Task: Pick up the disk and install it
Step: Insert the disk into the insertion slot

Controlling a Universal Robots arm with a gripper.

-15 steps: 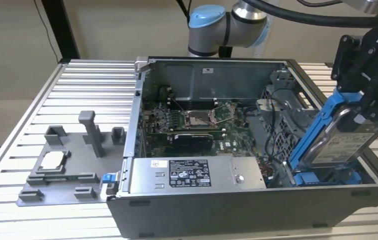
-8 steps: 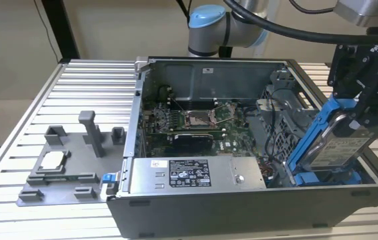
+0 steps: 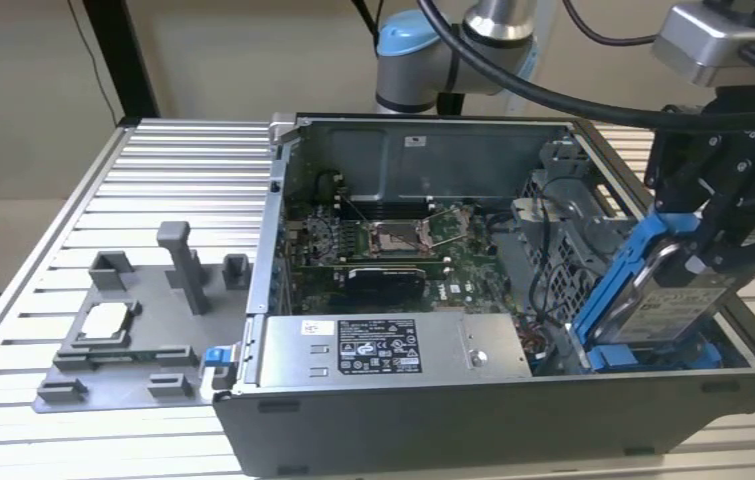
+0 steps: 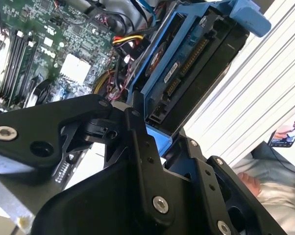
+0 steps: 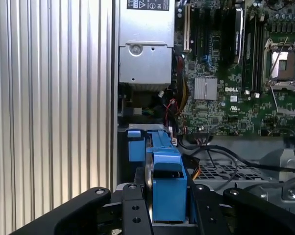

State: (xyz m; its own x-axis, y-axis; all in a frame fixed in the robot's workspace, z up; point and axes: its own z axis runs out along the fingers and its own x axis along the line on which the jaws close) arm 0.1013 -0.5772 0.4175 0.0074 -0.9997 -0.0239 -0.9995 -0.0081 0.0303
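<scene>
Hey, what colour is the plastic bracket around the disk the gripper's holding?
Blue. The bracket around the disk shows best in the first wrist view.

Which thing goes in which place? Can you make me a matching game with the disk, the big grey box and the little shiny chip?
Things:
1. disk, a flat silver-grey hard drive in a blue plastic bracket
2. large grey metal power-supply box with a white label
3. small square silver chip

Places:
A. on the grey plastic holder, outside the case
B. inside the open dark-grey computer case, against its near wall
C. tilted, clamped between the fingers of the black gripper

Pairs: 1-C, 2-B, 3-A.
</scene>
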